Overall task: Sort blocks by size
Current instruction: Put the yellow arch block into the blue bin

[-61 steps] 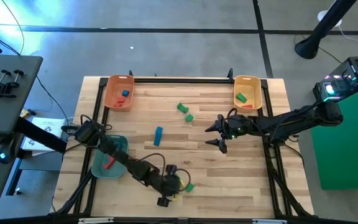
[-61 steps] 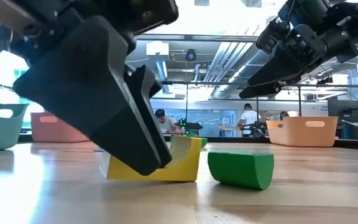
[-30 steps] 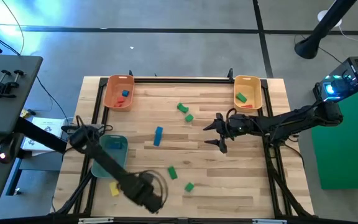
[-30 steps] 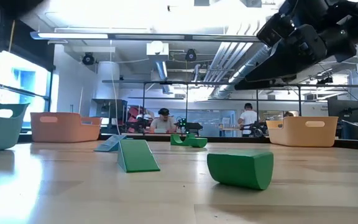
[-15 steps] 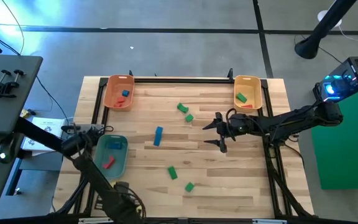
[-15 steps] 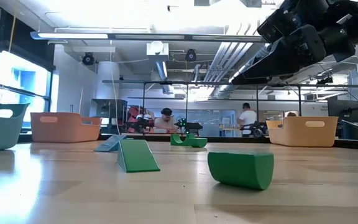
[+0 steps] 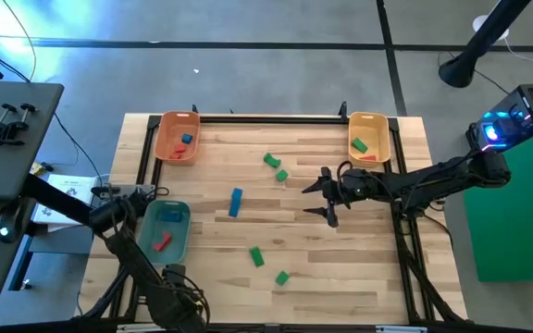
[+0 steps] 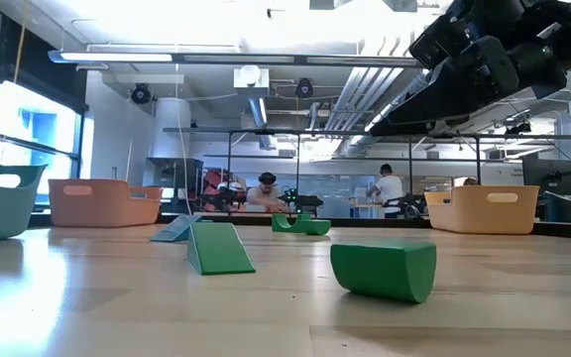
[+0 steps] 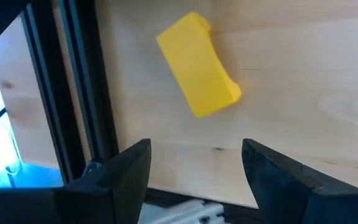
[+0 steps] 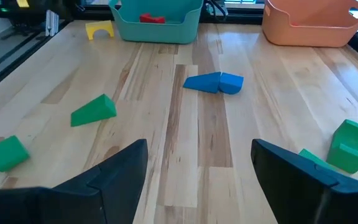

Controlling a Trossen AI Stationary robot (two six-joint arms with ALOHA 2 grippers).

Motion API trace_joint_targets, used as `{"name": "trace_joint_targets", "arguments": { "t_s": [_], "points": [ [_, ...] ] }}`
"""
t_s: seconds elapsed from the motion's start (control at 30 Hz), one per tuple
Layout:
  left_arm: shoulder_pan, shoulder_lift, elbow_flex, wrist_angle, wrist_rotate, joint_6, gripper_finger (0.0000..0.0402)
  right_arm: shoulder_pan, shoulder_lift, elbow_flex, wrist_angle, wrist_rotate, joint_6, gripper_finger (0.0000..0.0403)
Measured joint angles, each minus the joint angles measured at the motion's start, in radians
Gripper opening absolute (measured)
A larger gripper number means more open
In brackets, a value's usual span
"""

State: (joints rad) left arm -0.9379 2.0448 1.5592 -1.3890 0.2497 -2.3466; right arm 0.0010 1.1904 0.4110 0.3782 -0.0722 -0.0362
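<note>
L gripper (image 9: 194,165) sits at the table's near-left corner, by the black frame rail (image 9: 79,93), fingers spread and holding nothing; the yellow block (image 9: 197,65) lies flat on the wood just ahead of the fingertips, not touching them, close to the rail. In the high view that arm covers the corner and the yellow block can't be seen there. Next in from the near edge: a green half-round block (image 7: 281,277), then a green wedge (image 7: 256,256) just beyond it and slightly left; low view shows the half-round (image 8: 383,269) closest, the wedge (image 8: 218,247) behind it. At the left edge the teal tray (image 7: 176,242) holds a red block (image 7: 162,242) and a blue block (image 7: 174,216). Mid-table lie a long and a short blue block (image 7: 236,202), end to end. R gripper (image 7: 327,196) hangs above the table right of centre, fingers wide apart, empty; from its wrist cam the blue blocks are well ahead, wedge and half-round off to one side, none between the fingers. Farther back, two green blocks (image 7: 276,166) lie close together, near the R gripper but apart from it. Far-left orange tray (image 7: 163,126) holds red and blue pieces; far-right orange tray (image 7: 381,125) has a green block (image 7: 361,144) and smth red, shape unclear.
</note>
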Motion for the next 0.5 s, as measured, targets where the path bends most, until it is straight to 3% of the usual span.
{"name": "trace_joint_targets", "arguments": {
  "t_s": [0.27,0.5],
  "points": [
    [-0.005,-0.027,-0.201,0.257,-0.001,-0.004,0.0239,0.000,0.000,0.000,0.000,-0.007,0.002,0.0281],
    [-0.005,-0.087,-0.292,0.261,-0.037,-0.004,0.0239,0.000,0.000,0.000,-0.002,-0.007,0.002,0.0281]
  ]
}}
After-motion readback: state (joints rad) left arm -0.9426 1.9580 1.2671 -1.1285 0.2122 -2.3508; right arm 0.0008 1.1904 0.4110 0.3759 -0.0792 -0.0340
